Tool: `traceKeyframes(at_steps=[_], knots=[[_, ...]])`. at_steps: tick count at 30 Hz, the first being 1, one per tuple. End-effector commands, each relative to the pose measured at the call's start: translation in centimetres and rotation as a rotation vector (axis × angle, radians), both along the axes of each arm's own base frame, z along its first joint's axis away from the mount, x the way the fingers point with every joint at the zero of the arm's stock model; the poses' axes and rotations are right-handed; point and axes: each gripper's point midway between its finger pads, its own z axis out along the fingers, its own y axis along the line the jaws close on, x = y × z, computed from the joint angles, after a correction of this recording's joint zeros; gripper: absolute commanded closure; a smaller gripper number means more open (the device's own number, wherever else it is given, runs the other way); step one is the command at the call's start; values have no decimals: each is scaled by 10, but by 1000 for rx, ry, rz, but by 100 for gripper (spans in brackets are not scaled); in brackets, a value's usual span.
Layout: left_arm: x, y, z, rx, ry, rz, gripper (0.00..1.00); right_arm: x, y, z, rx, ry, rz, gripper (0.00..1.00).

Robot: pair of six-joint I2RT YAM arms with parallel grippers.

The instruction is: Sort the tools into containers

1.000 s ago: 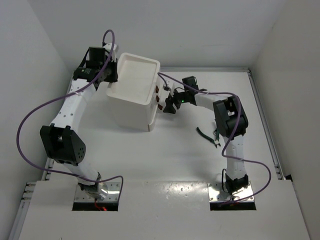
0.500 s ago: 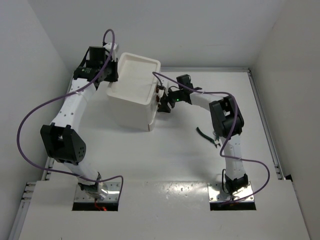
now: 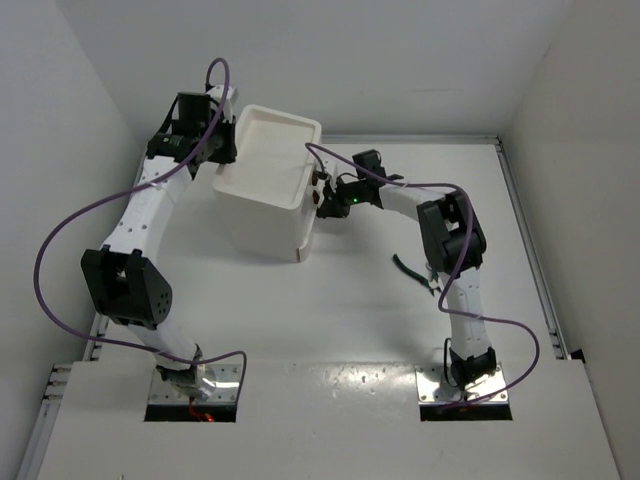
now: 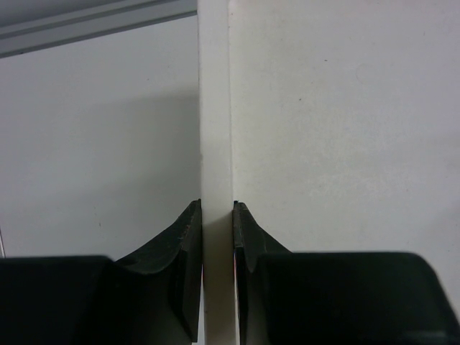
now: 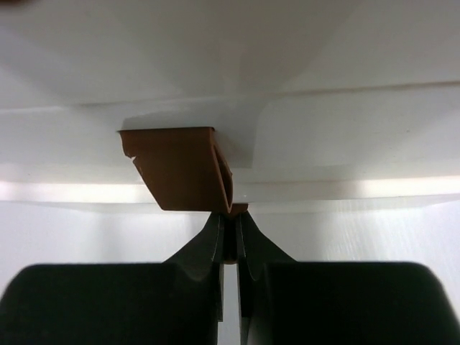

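While the left gripper (image 4: 215, 210) clamps the rim of the white plastic drawer unit (image 3: 258, 225), the right gripper (image 5: 230, 219) pinches a small red-brown drawer handle (image 5: 180, 169). The light, stiff drawer (image 5: 345, 136) likely slides if pulled straight there; dark green-handled pliers (image 3: 408, 268) lie well apart.

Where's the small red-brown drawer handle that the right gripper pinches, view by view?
Top external: the small red-brown plastic drawer handle is centre frame, on the drawer front, at the right gripper.
Left wrist: not in it.
Right wrist: centre-left, its lower edge pinched by the gripper.
Shared landmark: the white plastic drawer unit.
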Motion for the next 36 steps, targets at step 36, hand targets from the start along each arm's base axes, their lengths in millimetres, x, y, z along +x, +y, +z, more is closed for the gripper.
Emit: traceKeyframes(at_steps=[36], knots=[[-17,5,-74,-52,249,30,100,-35,-166,38,-251,75,-236,100]])
